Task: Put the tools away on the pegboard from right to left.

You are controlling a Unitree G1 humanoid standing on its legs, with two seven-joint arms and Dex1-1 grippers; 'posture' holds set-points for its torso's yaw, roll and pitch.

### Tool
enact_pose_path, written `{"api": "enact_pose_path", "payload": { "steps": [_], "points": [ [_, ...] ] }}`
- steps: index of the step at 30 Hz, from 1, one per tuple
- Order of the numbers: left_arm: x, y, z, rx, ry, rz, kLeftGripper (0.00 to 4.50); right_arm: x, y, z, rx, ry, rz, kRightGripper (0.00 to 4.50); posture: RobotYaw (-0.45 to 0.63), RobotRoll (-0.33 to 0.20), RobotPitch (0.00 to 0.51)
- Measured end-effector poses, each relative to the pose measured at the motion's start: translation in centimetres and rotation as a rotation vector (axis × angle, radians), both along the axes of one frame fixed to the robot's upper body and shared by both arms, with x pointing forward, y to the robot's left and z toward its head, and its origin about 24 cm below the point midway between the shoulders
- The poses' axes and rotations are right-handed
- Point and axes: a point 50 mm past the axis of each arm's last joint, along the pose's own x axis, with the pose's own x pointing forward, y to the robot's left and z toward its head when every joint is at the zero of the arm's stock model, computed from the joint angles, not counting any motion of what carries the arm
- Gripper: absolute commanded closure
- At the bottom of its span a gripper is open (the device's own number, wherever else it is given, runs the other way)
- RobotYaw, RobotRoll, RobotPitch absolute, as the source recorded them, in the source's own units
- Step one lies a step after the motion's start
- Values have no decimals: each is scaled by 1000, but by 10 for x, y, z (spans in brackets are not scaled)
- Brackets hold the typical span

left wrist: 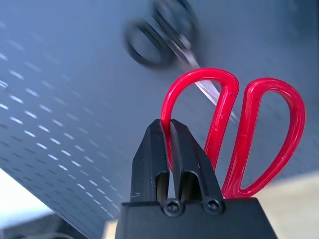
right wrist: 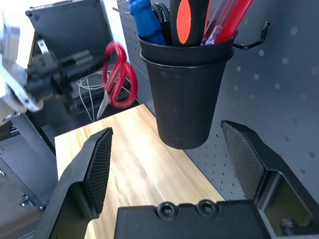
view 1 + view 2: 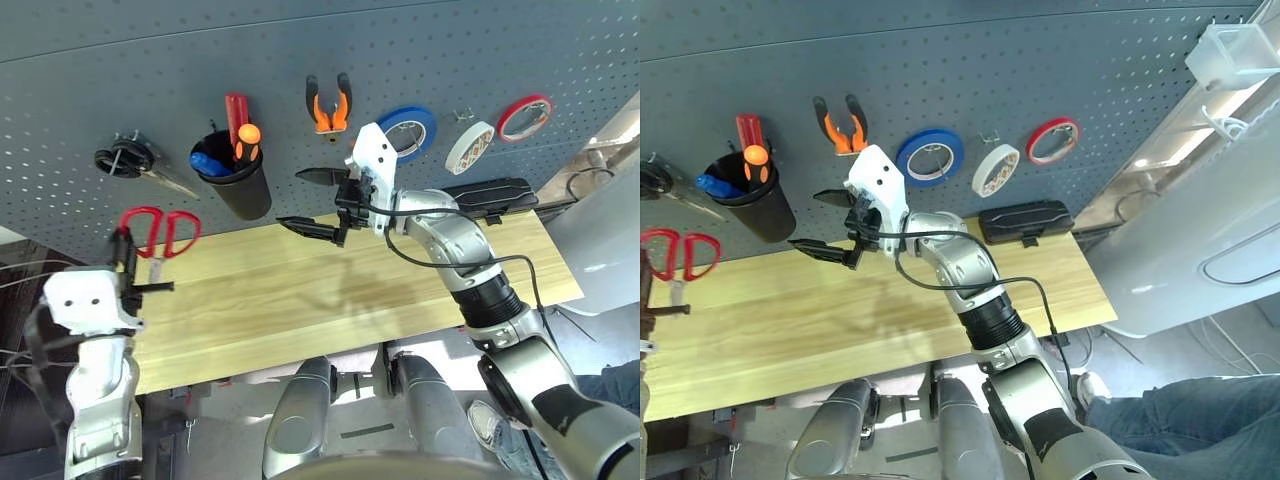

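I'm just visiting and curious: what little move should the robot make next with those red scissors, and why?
Probably lift the red scissors toward the pegboard. The left gripper is shut on one handle loop, the pliers, screwdriver and whitish tape are already stowed, and the board space by the black scissors looks like the target.

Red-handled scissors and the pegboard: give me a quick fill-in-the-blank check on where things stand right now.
1. The left gripper is shut on one ____ of the red-handled scissors.
2. The right gripper is ____ and holds nothing.
3. The orange-handled pliers hang on the pegboard between the black cup and the ____ tape roll.
4. The whitish tape roll hangs on the ____.

Missing words: handle loop; open; blue; pegboard
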Motion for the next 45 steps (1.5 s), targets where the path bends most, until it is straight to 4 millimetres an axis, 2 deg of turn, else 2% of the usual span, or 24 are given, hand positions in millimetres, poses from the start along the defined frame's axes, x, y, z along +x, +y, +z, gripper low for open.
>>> {"api": "enact_pose_path", "payload": {
  "steps": [12, 18, 25, 32, 33, 35, 39, 45],
  "points": [
    [5, -11, 31, 59, -128, -50, 4477, 0, -1, 1, 2, -7, 1, 0, 151, 0, 216],
    [7, -11, 32, 45, -132, -35, 4477, 0, -1, 0, 1, -9, 0, 0, 151, 0, 215],
    [13, -2, 32, -3, -137, 25, 4477, 1, -1, 0, 1, -10, -1, 0, 145, 0, 210],
    [27, 9, 26, -28, -71, 44, 4477, 5, -3, -5, -9, 4, -25, 0, 133, 0, 213],
    [30, 8, 25, -26, -61, 41, 3878, 7, -4, -7, -13, 9, -36, 0, 130, 0, 213],
    [34, 6, 23, -22, -42, 28, 3428, 10, -7, -11, -15, 19, -68, 0, 129, 0, 213],
    [44, -3, 14, -15, 20, -28, 2031, 20, -16, -23, -21, 50, -159, 0, 119, 0, 217],
    [59, -15, -25, -90, 237, -77, 15, 31, -37, -65, -74, 144, -342, 0, 92, 0, 220]
  ]
}}
